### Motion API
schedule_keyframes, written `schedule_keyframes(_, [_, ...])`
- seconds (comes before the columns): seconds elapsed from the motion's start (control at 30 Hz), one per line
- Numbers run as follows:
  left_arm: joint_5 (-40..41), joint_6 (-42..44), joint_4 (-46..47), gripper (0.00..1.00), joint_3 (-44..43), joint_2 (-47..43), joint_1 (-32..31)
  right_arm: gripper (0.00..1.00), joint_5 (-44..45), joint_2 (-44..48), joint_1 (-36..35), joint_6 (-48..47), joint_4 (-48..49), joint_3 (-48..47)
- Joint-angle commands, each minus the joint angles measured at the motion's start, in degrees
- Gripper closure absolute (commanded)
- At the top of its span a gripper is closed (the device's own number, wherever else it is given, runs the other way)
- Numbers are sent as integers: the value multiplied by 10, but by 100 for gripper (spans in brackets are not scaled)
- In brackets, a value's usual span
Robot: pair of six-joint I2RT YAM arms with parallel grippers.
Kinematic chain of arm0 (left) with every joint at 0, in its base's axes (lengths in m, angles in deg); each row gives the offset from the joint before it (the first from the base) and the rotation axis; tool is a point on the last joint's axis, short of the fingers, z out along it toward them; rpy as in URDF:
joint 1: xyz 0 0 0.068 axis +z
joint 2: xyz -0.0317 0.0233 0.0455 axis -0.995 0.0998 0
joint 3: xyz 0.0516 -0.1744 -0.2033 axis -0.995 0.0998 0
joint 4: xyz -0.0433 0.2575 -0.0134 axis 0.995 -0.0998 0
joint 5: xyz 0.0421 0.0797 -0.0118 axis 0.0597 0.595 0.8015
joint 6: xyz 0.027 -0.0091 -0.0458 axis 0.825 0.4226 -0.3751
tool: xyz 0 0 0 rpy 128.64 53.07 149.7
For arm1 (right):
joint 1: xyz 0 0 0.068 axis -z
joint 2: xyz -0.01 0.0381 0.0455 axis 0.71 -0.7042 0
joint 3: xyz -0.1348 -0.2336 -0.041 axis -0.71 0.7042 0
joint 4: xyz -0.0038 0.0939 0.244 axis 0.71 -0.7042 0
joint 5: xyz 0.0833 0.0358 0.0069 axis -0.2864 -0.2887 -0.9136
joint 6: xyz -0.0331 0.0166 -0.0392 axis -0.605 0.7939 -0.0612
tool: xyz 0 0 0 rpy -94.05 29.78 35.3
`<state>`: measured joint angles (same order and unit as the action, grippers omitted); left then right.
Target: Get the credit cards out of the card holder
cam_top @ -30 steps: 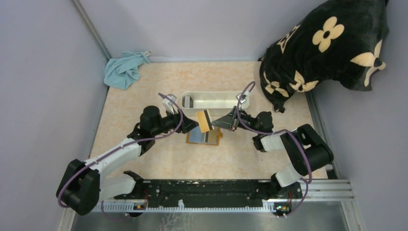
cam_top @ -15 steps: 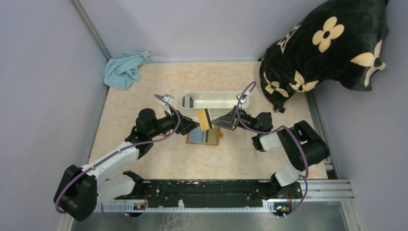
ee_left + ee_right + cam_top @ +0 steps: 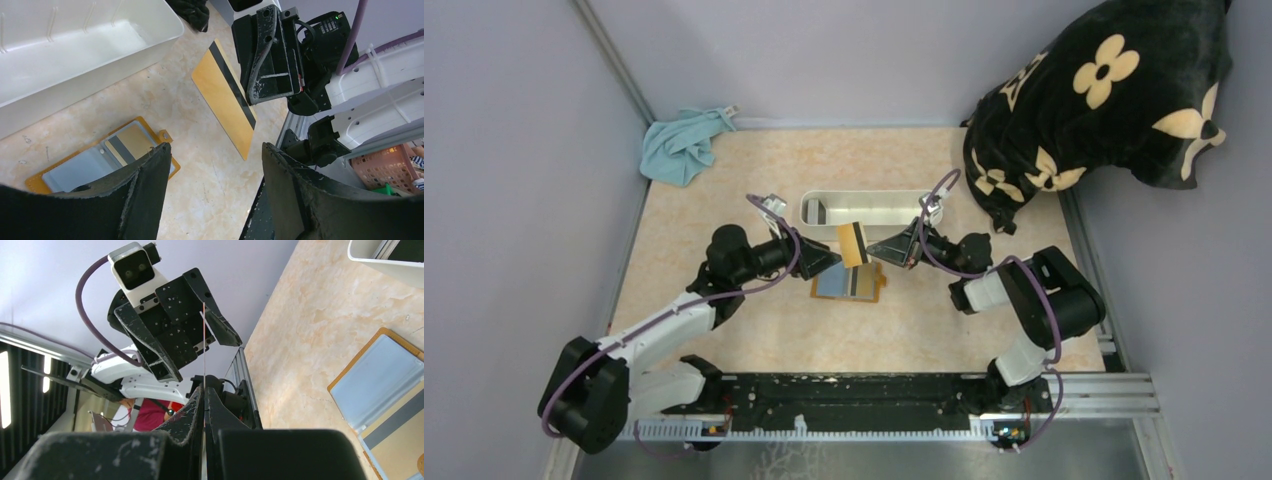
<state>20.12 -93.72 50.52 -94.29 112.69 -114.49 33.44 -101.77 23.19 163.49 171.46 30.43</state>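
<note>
Thin, stiff and likely slick, the tan-gold card (image 3: 854, 243) is clenched by one edge in the right tool (image 3: 873, 251); the left tool (image 3: 826, 262), at its 8 o'clock, hangs released.

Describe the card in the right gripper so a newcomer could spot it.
Just in front of the long white tray mid-table, the right gripper pinches a tan-gold card with a dark stripe. Unlike the similar card lying in the open orange-brown card holder, it is held up, tilted.
</note>
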Motion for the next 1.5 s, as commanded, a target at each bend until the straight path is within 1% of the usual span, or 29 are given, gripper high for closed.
schedule_keyframes(0.0, [-24,-19,55,29,-1,19,2,100,3,-7,2,1,83,-4])
schedule_keyframes(0.13, [-28,-28,73,37,-6,36,2,100,3,-8,0,-1,83,-2])
schedule_keyframes(0.43, [-19,-49,87,45,-17,50,1,100,3,-10,-16,-25,58,-8])
schedule_keyframes(0.77, [-20,-66,107,51,-14,63,-1,100,4,-10,-25,-29,58,-9])
schedule_keyframes(0.9, [-20,-71,113,56,-13,63,-3,100,6,-12,-27,-29,61,-9])
schedule_keyframes(1.17, [0,-86,124,55,-1,58,-10,100,34,-13,-33,-20,90,-7])
schedule_keyframes(1.2, [2,-87,125,55,0,58,-11,100,36,-31,-33,-17,97,-5])
schedule_keyframes(1.3, [7,-87,126,55,1,57,-14,100,41,-44,-34,-4,124,-5])
schedule_keyframes(1.47, [10,-89,127,57,2,59,-18,100,45,-47,-34,-1,128,-7])
